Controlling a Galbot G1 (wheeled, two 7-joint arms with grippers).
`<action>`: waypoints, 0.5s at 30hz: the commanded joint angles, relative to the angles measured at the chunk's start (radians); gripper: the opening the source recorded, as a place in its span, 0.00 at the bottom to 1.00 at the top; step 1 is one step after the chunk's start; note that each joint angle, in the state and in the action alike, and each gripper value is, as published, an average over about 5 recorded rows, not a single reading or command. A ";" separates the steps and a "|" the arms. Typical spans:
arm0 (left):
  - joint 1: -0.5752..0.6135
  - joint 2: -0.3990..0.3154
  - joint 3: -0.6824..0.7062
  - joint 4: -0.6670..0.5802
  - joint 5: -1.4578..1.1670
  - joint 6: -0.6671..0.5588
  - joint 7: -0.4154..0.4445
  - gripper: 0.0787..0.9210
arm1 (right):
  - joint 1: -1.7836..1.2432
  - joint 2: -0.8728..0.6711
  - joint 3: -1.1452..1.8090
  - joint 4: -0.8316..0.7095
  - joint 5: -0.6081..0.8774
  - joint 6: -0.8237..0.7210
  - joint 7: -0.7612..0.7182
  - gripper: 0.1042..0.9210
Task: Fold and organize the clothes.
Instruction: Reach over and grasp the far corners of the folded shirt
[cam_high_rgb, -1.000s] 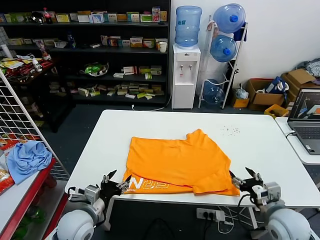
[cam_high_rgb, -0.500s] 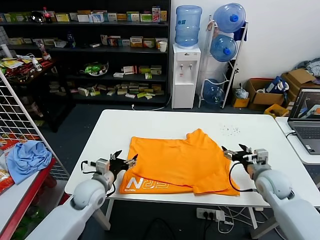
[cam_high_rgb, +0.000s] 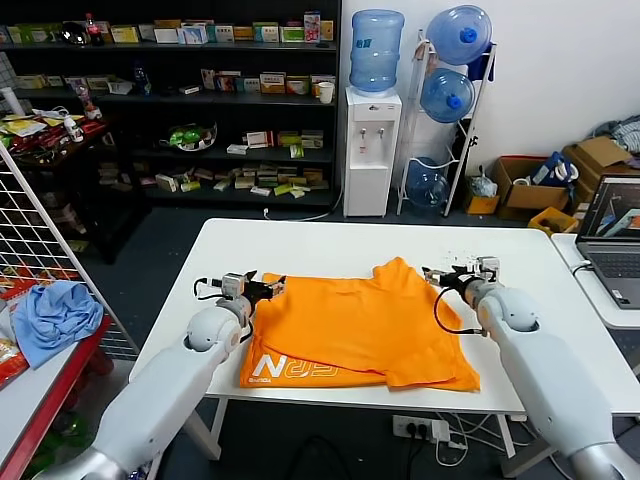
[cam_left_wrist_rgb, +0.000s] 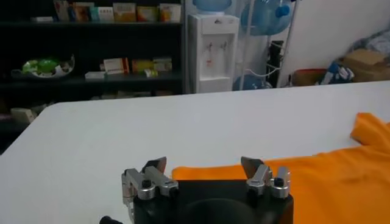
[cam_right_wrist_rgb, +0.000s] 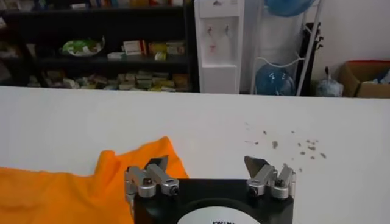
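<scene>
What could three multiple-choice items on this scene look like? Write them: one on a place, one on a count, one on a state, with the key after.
1. Where does the left end effector stand?
A. At the far left corner of the orange T-shirt
B. Over the laptop
C. Above the light blue cloth

2. How many water bottles hang in the rack beside the dispenser?
A. One
B. Three
C. Five

3. How are the right end effector's fingers set?
A. Shut on the shirt's sleeve
B. Shut on nothing
C. Open, holding nothing

Key: 1 A, the head view shows it at the shirt's far left corner on the white table. 2 B, three blue bottles sit one above another in the rack. 3 C, the right wrist view shows its fingers spread apart with only table between them.
</scene>
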 joint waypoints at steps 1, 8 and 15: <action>-0.110 -0.100 0.025 0.264 0.068 -0.008 0.018 0.88 | 0.104 0.107 -0.017 -0.210 -0.092 0.012 -0.102 0.87; -0.098 -0.106 0.013 0.270 0.073 -0.001 0.022 0.88 | 0.114 0.147 -0.001 -0.280 -0.172 0.101 -0.126 0.68; -0.087 -0.101 0.000 0.269 0.080 -0.001 0.025 0.67 | 0.107 0.153 0.002 -0.283 -0.191 0.143 -0.127 0.45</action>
